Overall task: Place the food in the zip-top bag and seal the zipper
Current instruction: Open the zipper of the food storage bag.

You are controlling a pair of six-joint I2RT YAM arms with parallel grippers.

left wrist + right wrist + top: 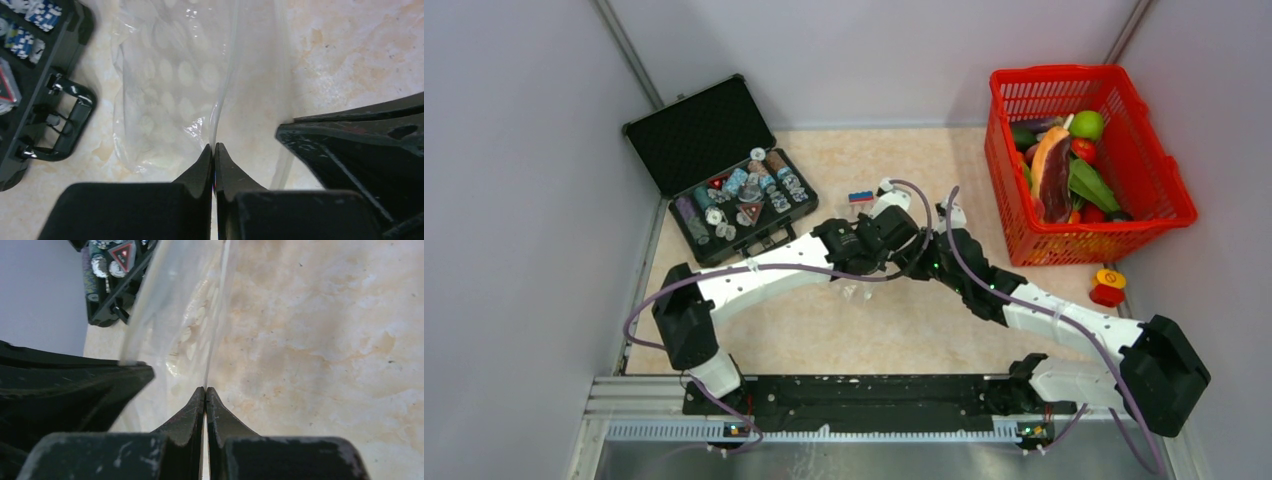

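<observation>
Both clamped on zip-top bag (pixel 170 85) edge: left gripper (pixel 214 147), right gripper (pixel 205 389); overhead, arms (pixel 764 270) mostly hide bag.

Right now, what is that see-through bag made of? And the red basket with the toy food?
The zip-top bag looks like thin soft plastic film: clear, glossy, crinkled, with the table showing through. The red basket is probably hard moulded plastic: even red, with open mesh walls that hold their shape.
</observation>
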